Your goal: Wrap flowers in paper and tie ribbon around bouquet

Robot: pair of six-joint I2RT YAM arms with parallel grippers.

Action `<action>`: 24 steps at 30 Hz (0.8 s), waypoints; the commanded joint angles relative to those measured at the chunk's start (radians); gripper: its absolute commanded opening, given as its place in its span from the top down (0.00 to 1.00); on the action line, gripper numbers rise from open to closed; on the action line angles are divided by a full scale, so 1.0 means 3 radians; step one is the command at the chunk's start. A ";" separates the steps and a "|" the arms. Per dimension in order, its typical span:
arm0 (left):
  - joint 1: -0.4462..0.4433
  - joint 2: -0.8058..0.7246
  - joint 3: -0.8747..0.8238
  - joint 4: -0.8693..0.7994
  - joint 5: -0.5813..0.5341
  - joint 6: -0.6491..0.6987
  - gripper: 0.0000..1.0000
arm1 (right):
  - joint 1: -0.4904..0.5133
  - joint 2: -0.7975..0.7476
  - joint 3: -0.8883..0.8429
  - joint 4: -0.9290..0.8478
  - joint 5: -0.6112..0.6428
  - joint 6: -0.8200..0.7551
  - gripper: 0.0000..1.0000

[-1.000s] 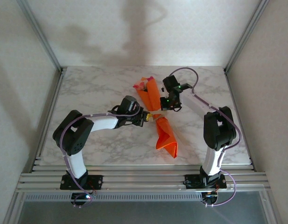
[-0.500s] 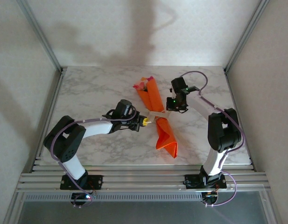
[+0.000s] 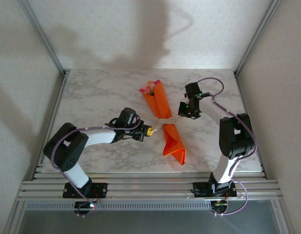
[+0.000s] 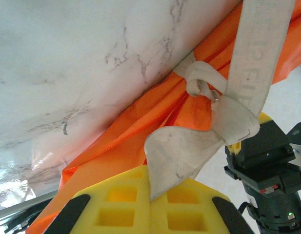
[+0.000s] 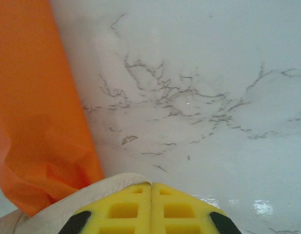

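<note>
Ribbon ends drawn apart, knot pulled tighter at the cone's waist

At 8 o'clock of the waist, the left gripper [image 3: 149, 131] is closed on one end of the long cream-white translucent ribbon [image 4: 209, 131] and has been drawn toward 7 o'clock. The narrow orange paper bouquet cone [image 3: 160, 105] lies mid-table on the white marble tabletop [image 3: 101, 97], pink rose heads [image 3: 148, 89] at 11 o'clock. The right gripper [image 3: 182, 114], clamped on the other end, has been eased toward 3 o'clock. A slack loop is left beside the knot, so cinching is judged unfinished.

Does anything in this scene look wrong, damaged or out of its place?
Nothing stands out as spilled or torn. The paper is pinched and creased where the ribbon is knotted around it, which suits tying. The left pincer and the right pincer each grip a ribbon end.
</note>
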 commanded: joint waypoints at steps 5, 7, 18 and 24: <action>0.0046 -0.0006 -0.0018 0.0013 0.0299 0.0172 1.00 | -0.0132 -0.0143 -0.0131 0.0120 0.0183 0.0195 1.00; 0.0062 -0.0001 0.0005 -0.0036 0.0319 0.0228 1.00 | -0.0177 -0.0133 -0.0131 0.0123 0.0198 0.0201 1.00; 0.0389 -0.0079 0.0049 -0.0346 0.0342 0.0496 1.00 | -0.0232 -0.0077 -0.0040 0.0144 0.0289 0.0198 1.00; 0.0529 -0.0128 0.0015 -0.0435 0.0349 0.0583 1.00 | -0.0246 -0.0051 -0.0018 0.0105 0.0450 0.0199 1.00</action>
